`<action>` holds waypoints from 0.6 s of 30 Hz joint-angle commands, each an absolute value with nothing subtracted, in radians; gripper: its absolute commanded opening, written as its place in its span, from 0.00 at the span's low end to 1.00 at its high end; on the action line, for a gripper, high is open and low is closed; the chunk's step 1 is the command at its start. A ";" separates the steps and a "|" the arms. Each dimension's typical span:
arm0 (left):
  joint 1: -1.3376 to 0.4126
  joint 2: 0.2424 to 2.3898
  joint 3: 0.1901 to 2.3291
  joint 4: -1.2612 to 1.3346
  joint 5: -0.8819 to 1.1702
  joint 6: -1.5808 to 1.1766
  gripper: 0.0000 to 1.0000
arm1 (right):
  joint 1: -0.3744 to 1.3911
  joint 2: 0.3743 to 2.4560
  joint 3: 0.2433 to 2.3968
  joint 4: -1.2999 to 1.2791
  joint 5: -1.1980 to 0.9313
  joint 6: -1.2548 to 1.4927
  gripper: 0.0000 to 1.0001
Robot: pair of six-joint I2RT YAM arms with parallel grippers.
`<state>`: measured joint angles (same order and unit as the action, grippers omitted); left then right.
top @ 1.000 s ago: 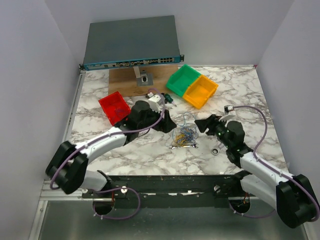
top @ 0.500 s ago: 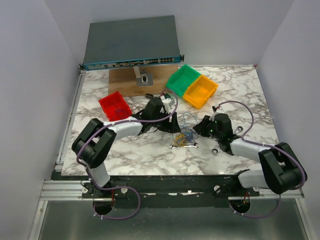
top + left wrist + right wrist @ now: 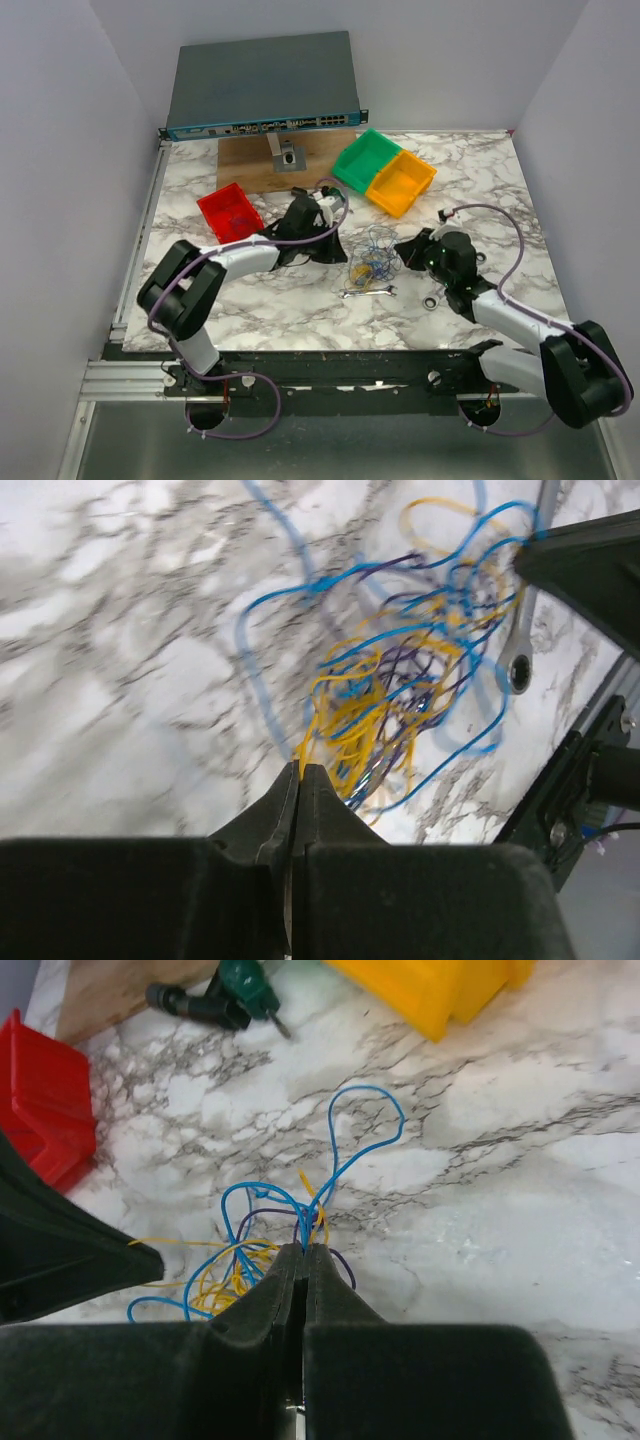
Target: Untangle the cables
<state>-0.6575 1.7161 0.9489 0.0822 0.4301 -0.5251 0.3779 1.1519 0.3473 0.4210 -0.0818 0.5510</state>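
Showing an early stage of untangling: the cables [image 3: 368,262], a small knot of hair-fine blue, yellow and purple strands, are seen at the middle of the marble counter [image 3: 200,300], between the two arms. The left jaws are pressed together on yellow and blue strands at the left side of the bundle. The right jaws are pressed together on blue strands at its right side. No strand is seen drawn free: the loops are crossed and interwoven throughout, and a single blue loop is spread toward the far side. The task is therefore judged to be barely begun. A hold on both sides has been gained, while the pulling apart and laying out of each strand is left to be done. A combination wrench [image 3: 368,293] is seen just near of the bundle, with the ring [image 3: 430,301] end of another wrench to its right. The red bin [image 3: 228,213], green bin [image 3: 365,158] and yellow bin [image 3: 400,182] are set farther off.
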 commanded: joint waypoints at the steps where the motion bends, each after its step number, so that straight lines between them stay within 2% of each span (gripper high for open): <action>1: -0.568 1.543 0.821 0.165 0.323 -0.564 0.00 | 0.377 1.027 0.309 0.356 0.180 0.606 0.01; 5: -0.462 1.407 0.684 0.238 0.246 -0.617 0.00 | 0.377 0.863 0.292 0.209 0.469 0.666 0.01; 9: -0.446 1.243 0.592 0.226 0.039 -0.623 0.00 | 0.377 0.727 0.257 0.076 0.766 0.815 0.01; 13: -0.446 1.085 0.524 0.197 -0.169 -0.641 0.00 | 0.377 0.660 0.234 0.041 0.825 0.870 0.01; 18: -0.448 0.927 0.467 0.144 -0.334 -0.648 0.00 | 0.377 0.711 0.249 0.059 0.803 0.856 0.01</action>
<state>-0.4484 1.0374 0.5121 0.1715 -0.0940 -0.6292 0.3782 0.6762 0.2455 0.0982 0.7063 0.8139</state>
